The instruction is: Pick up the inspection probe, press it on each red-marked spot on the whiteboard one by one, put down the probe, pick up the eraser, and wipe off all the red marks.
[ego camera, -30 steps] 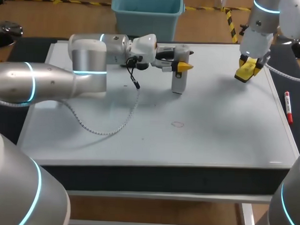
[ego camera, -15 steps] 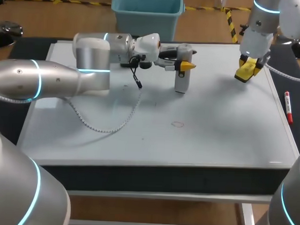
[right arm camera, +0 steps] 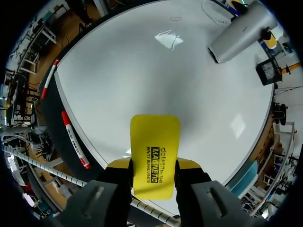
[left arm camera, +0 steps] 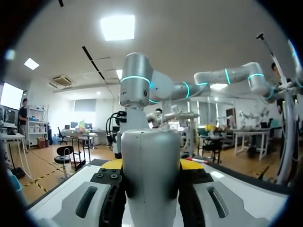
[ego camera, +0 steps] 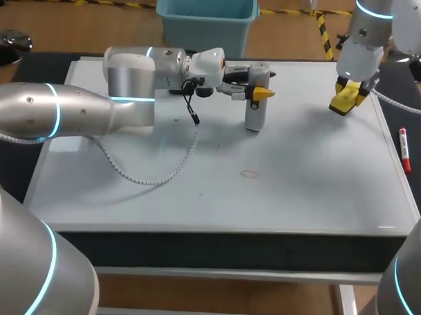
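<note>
The grey inspection probe stands upright over the back middle of the whiteboard, with my left gripper shut on its upper part. Its lower end is at or just above the board; I cannot tell which. A coiled cable trails from my left wrist. The left wrist view shows the probe filling the space between the left gripper fingers. My right gripper hangs over the back right corner, shut on the yellow eraser. A small red circle mark lies mid-board, in front of the probe.
A red marker lies on the dark strip beside the board's right edge; the right wrist view shows two markers there. A blue bin stands behind the board.
My left arm carried the probe a little to the right and back, then held still. The right arm with the eraser has not moved.
</note>
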You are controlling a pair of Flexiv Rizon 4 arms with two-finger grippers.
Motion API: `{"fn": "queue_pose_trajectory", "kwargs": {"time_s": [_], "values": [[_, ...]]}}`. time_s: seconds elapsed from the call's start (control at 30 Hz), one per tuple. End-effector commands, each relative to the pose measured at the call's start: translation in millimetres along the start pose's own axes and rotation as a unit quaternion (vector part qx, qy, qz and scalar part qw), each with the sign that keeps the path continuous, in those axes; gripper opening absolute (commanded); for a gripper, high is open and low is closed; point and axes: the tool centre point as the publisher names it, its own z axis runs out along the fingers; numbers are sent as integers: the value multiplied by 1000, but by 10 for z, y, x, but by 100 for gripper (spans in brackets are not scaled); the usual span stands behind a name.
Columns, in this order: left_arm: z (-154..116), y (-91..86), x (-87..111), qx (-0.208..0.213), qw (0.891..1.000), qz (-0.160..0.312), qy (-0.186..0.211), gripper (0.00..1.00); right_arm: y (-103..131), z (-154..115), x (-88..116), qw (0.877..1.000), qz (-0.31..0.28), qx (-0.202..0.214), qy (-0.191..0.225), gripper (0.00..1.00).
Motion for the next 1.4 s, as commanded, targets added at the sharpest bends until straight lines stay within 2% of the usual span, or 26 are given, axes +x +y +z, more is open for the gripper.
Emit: {"fn": "queue_pose_trajectory", "kwargs": {"time_s": [0.03, 1.3, 1.4], "values": [[2, -1, -19, 0, 1000, 0, 3, 0, -12, -7, -2, 1000, -1, 0, 1, 0], [-20, 39, -1, -2, 1000, -2, 4, 0, -12, -7, -2, 1000, -1, 0, 1, 0], [-34, -32, 43, -4, 1000, 1, -1, 0, -12, -7, -2, 1000, -1, 0, 1, 0]]}}
